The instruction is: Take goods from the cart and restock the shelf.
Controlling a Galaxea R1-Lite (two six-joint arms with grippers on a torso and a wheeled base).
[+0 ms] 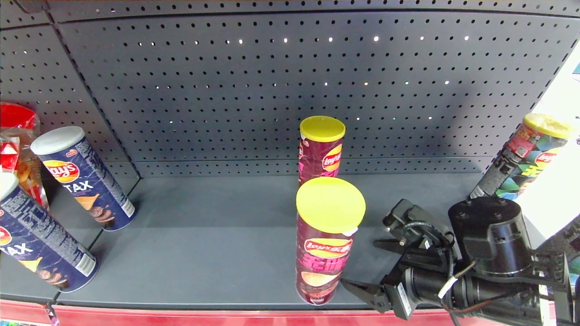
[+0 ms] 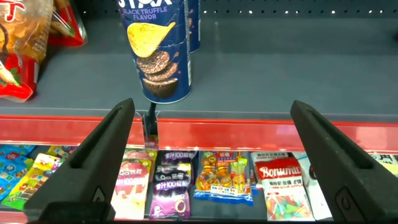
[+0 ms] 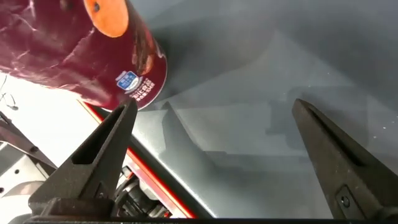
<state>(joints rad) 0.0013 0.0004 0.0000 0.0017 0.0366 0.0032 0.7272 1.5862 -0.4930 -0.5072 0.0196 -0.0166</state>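
Two maroon chip cans with yellow lids stand upright on the grey shelf (image 1: 204, 253), the front can (image 1: 330, 240) near the edge and the rear can (image 1: 321, 149) by the pegboard back. My right gripper (image 1: 370, 267) is open and empty, just right of the front can with one fingertip right at it. In the right wrist view the front can's base (image 3: 93, 56) lies beyond one finger (image 3: 102, 155) of the right gripper (image 3: 211, 162). My left gripper (image 2: 211, 162) is open and empty, in front of the shelf's red edge (image 2: 249, 127), facing a blue chip can (image 2: 158, 50).
Two blue cans (image 1: 84, 176) (image 1: 41, 240) stand at the shelf's left, with a red snack bag (image 1: 16, 136) behind them. A dark can with a yellow lid (image 1: 525, 158) stands at the right end. Snack packets (image 2: 217, 180) fill the lower shelf. Bare shelf lies between the blue and maroon cans.
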